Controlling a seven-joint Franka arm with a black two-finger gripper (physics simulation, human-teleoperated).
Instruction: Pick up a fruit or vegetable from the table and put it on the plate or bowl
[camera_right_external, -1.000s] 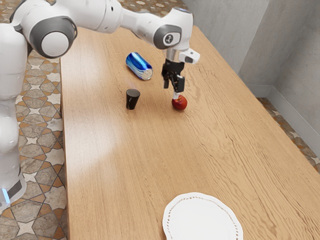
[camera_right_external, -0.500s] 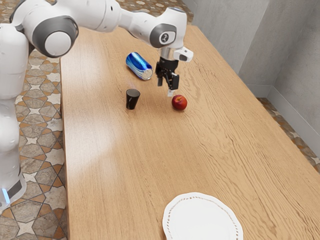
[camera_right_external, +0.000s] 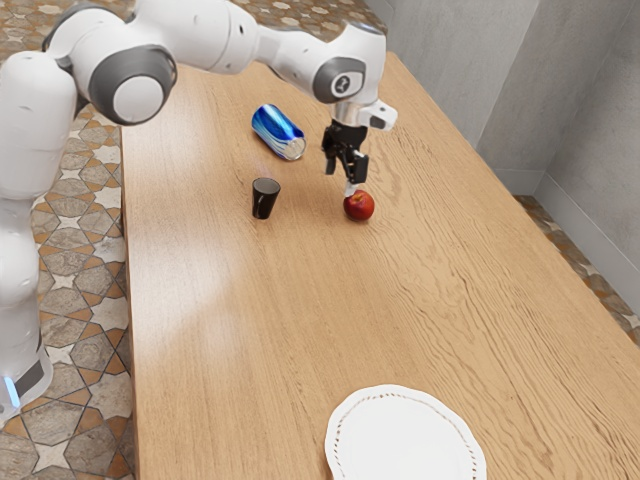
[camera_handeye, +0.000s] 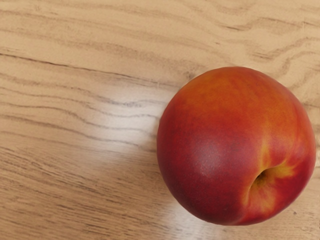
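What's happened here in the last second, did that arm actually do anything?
The pincer, which had lifted away toward the blue can half a second ago, has come back down and hangs right over the peach. The peach sits where it was on the table, not picked up. Blue can, black cup and white plate have not moved.

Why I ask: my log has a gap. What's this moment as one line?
gripper: just above peach | peach: on table, not lifted | plate: no fruit on it | step: grasp pending
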